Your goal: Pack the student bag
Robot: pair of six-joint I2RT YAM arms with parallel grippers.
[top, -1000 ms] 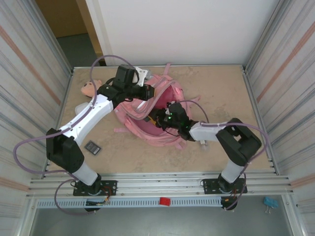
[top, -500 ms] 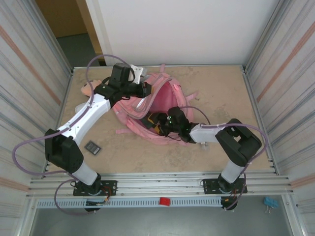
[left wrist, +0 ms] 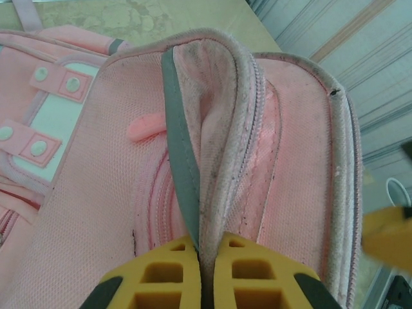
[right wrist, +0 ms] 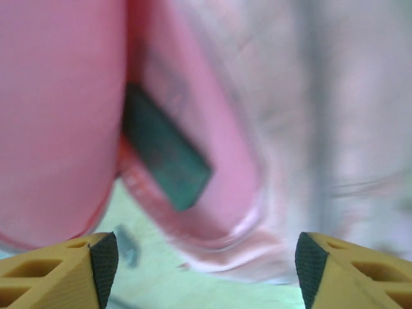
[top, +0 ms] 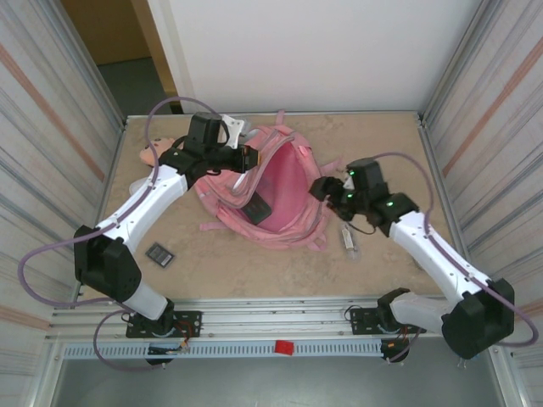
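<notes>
Pink fabric of the student bag (top: 293,182) spreads over the middle of the table (top: 390,144), its mouth gaping, with a dark flat case (top: 259,209) lying inside. The left tool (left wrist: 205,273) is clamped tight on the bag's grey-trimmed rim at its upper middle. The right tool (top: 321,188) hangs just right of the bag, fingers spread wide, gripping nothing.

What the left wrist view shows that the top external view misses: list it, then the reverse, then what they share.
Left wrist: the grey trim strip pinched in the left gripper, and a pink zip pull. Top external: the right gripper, open by the student bag, a dark flat item in its mouth, and the plush doll. Shared: the student bag in the left gripper.
</notes>
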